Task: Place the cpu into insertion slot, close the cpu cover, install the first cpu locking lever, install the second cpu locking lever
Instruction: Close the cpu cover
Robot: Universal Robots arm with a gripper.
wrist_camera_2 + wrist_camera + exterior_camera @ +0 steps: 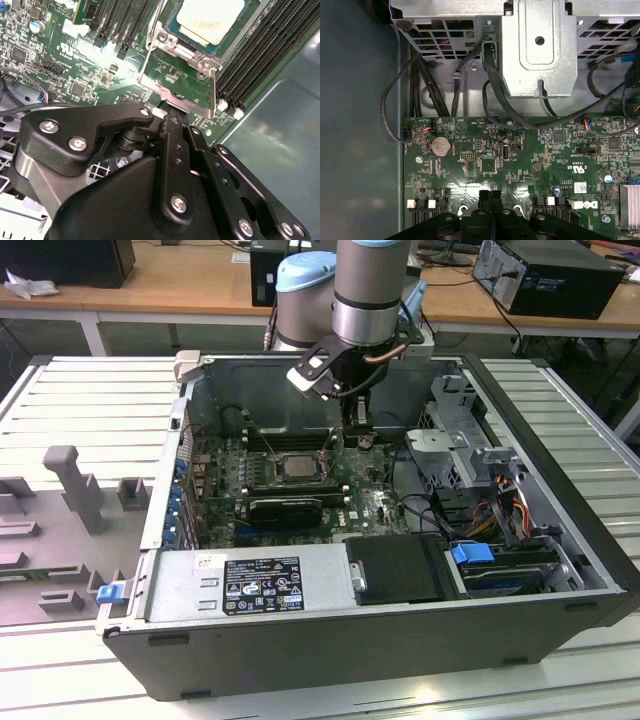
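Pressed together with nothing visible between them, the fingers of the gripper [490,196], tips just beside the edge of the cpu cover [204,61]. Within that frame's window, seated in the insertion slot [272,466], the cpu [210,19]. All around, green motherboard [520,160] inside an open computer case [350,660] lying on a ribbed grey table [90,400]; behind, wooden desks [180,280] bearing black boxes. Cannot tell whether the tips touch the cover: hidden behind the gripper's own black links. Reaching straight down into the case from above, the arm [372,290].

Cream cpu [210,20], green mobo [520,165], blk gripper [490,197].
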